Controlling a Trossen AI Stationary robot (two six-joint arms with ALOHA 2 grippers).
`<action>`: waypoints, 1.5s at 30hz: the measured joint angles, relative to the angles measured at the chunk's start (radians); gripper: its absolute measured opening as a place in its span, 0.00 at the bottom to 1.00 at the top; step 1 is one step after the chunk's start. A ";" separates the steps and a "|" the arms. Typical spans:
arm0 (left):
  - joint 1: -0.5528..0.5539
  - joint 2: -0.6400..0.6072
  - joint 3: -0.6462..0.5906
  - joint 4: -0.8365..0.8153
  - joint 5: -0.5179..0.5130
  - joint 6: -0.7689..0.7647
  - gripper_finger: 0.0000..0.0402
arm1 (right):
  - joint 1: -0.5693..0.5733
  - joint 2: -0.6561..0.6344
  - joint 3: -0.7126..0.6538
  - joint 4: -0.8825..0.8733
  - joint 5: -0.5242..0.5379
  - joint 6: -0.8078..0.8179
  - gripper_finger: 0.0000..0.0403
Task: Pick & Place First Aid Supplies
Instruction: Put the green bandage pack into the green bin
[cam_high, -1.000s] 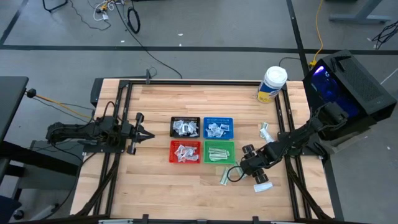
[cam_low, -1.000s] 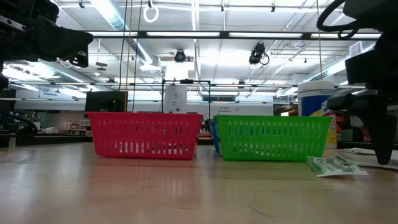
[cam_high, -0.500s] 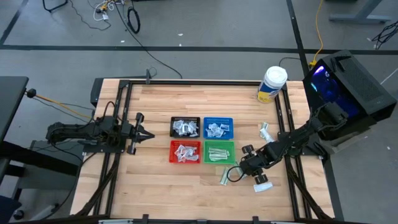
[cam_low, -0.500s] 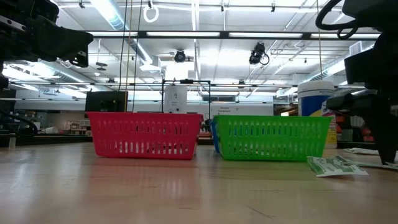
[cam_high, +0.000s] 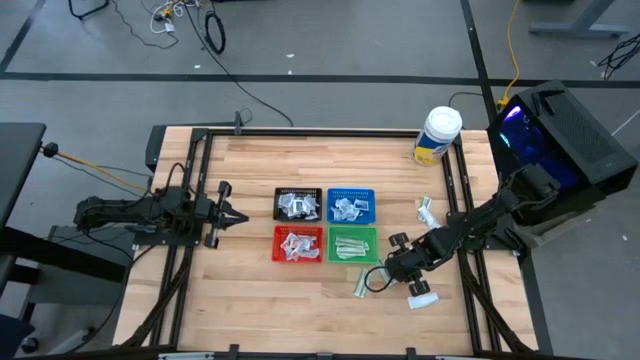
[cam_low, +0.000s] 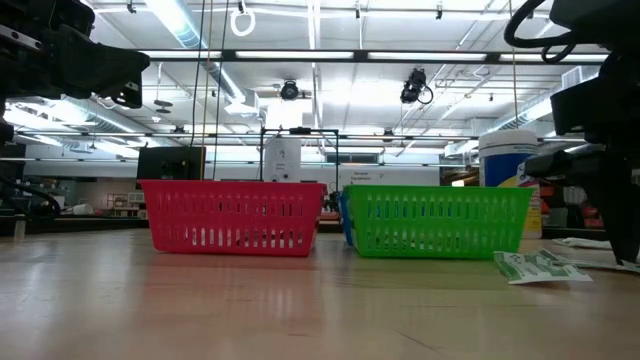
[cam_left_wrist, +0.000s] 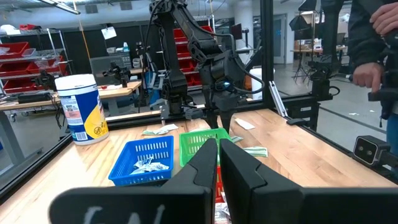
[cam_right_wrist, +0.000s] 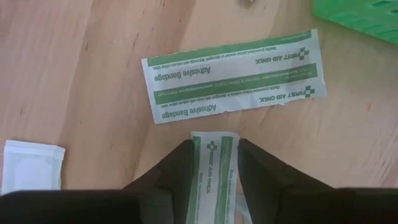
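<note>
My right gripper (cam_right_wrist: 214, 163) points steeply down near the table's front right, just past the green tray (cam_high: 352, 244). It is shut on a narrow white-and-green bandage packet (cam_right_wrist: 214, 155). A second white-and-green packet (cam_right_wrist: 233, 74) lies flat on the wood just beyond the fingertips, also visible in the low view (cam_low: 540, 265). A small white oblong packet (cam_right_wrist: 31, 165) lies flat to one side. My left gripper (cam_high: 232, 215) hovers shut and level at the table's left, touching nothing. My right gripper has the narrow packet between its two fingers, which sit against the packet's two long edges (cam_right_wrist: 198, 149). The fingers come from above, slanting steeply down, and run along the packet. Its short end (cam_right_wrist: 214, 135) sticks out past the fingertips. I cannot tell whether it is clear of the wood.
Black (cam_high: 298, 204), blue (cam_high: 352, 205), red (cam_high: 298, 244) and green mesh trays stand in a block mid-table, each holding packets. A white jar with a yellow label (cam_high: 437, 135) stands at the far right. More packets (cam_high: 425, 210) lie near the right rail.
In the low view, the visible finger of my right gripper has edged a little toward the table's right edge. The packets on the wood have stayed where they were.
</note>
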 joint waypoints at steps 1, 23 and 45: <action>0.000 0.000 0.000 0.000 0.000 0.000 0.06 | 0.000 -0.006 0.000 -0.002 0.000 0.000 0.31; 0.000 0.000 0.000 0.000 0.000 0.000 0.06 | -0.014 -0.208 0.056 -0.125 0.016 -0.054 0.31; 0.000 0.000 0.000 0.000 0.000 0.000 0.06 | -0.189 -0.167 0.363 -0.124 0.078 -0.237 0.31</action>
